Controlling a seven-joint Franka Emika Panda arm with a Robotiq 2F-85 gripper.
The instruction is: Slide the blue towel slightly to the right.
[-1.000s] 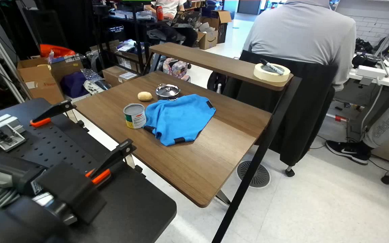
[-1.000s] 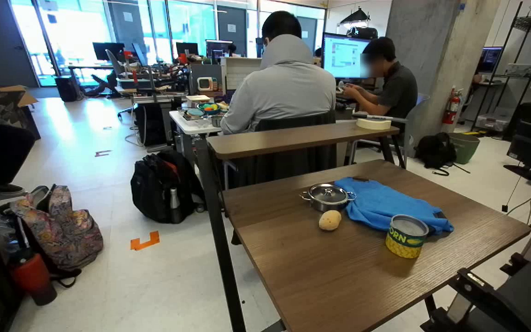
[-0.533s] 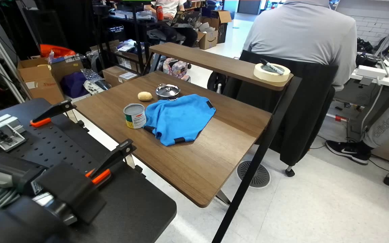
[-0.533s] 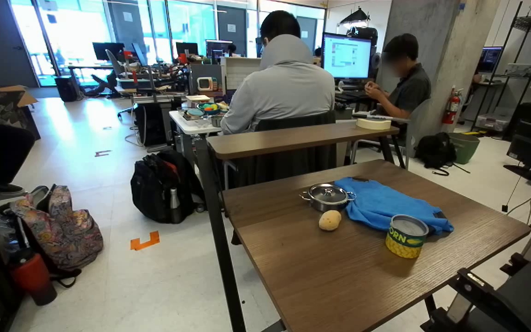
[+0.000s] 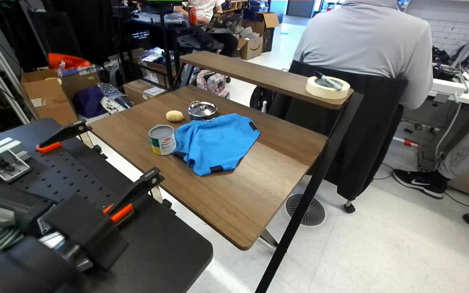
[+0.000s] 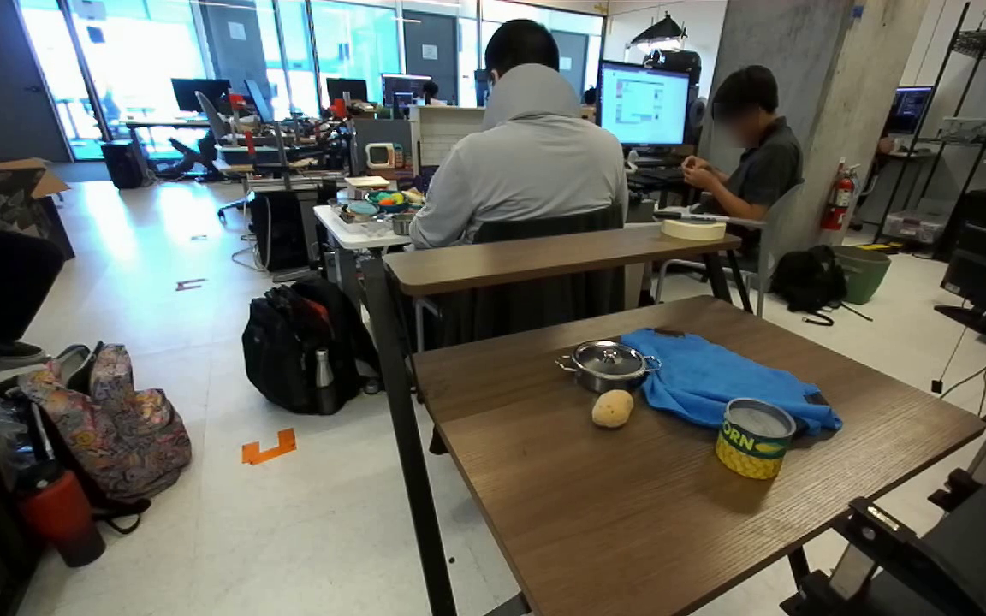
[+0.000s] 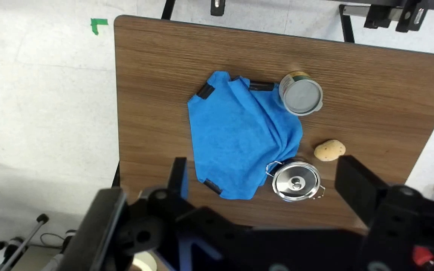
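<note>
As the towel [image 7: 239, 139] lies mostly up & left of the hand [image 7: 263, 167] in wrist view, it prob. must shift that way first. Hand's spread w/ nothing held.

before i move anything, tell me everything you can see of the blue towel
The blue towel is bright, soft-looking cloth with an uneven outline and three black strips showing along its edges. It lies spread but rumpled on the wood-grain table, its folds bunched on the side nearest the can and lidded pot. Both overlap its edge in the wrist view, but whether they touch it isn't clear. Nothing grips it.
</note>
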